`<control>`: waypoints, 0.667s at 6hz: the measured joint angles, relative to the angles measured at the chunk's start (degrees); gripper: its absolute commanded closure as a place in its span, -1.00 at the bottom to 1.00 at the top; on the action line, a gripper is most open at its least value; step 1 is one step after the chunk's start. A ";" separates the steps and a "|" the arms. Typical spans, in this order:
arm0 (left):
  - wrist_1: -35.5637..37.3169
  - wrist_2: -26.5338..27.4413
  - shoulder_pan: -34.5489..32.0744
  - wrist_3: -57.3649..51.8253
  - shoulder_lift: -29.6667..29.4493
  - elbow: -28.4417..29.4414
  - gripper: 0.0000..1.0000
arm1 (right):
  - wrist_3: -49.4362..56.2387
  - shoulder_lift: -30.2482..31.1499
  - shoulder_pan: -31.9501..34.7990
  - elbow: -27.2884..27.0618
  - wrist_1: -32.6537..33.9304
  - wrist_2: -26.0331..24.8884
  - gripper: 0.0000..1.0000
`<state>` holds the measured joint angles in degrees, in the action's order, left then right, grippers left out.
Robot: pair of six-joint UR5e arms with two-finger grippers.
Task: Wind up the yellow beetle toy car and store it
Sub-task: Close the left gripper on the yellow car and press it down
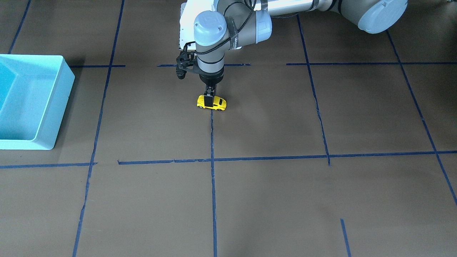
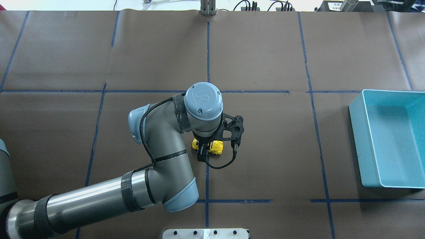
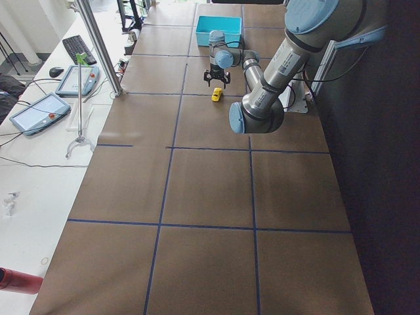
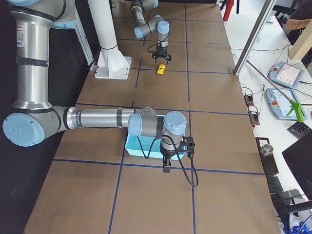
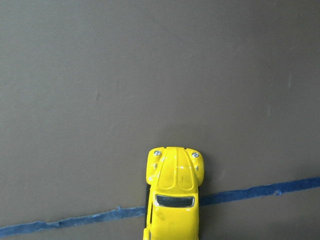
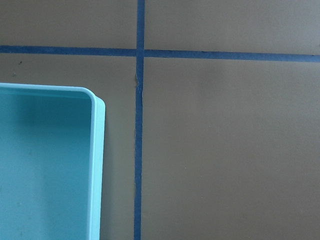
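left jaws: pointing straight down and wide open above the yellow beetle toy car [image 1: 218,103]; they are not yet gripping it.
right jaws: seen only close up in the right side view, beside the bin's outer end; whether they stand wide or narrow I cannot tell.
table [image 2: 265,49]: covered in brown paper and divided into squares by blue tape lines [image 5: 250,192].
left arm [image 2: 159,156]: reaches from the robot's left to the middle of the table, with the wrist upright over the car.
right arm [image 4: 97,118]: stretched out low toward the bin; its wrist camera looks down on one bin corner and bare paper.
teal bin [image 2: 355,139]: sits at the robot's right end of the table, open-topped and with nothing visible inside, well apart from the car.
car's place: near the middle of the table, straddling a tape line; its wheels look to be on the paper, and the hood points away from the wrist camera.
step in hand: judged to be the approach, with the grip not yet made and the car down on the table, not yet stored.
next move: probably lower the open jaws over the car and close them on it, then drag it backward, away from the hood, pressing lightly so the wheels roll rather than skid. Then lift it and carry it across to the bin without loosening the grip.
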<state>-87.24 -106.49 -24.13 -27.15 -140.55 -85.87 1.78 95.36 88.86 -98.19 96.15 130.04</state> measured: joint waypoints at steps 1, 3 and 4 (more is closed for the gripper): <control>-0.90 1.82 1.09 0.30 -0.10 0.88 -1.00 | 0.04 0.00 0.00 -0.02 0.00 0.02 -1.00; -3.47 4.06 2.26 0.88 -0.40 2.89 -1.00 | 0.06 0.03 0.00 0.01 0.01 0.04 -1.00; -4.13 4.37 2.30 0.91 -0.76 3.84 -1.00 | 0.06 0.10 0.00 0.05 0.01 0.04 -1.00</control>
<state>-91.38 -102.12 -21.83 -26.24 -141.31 -82.03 1.84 95.46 88.86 -98.14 96.15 130.08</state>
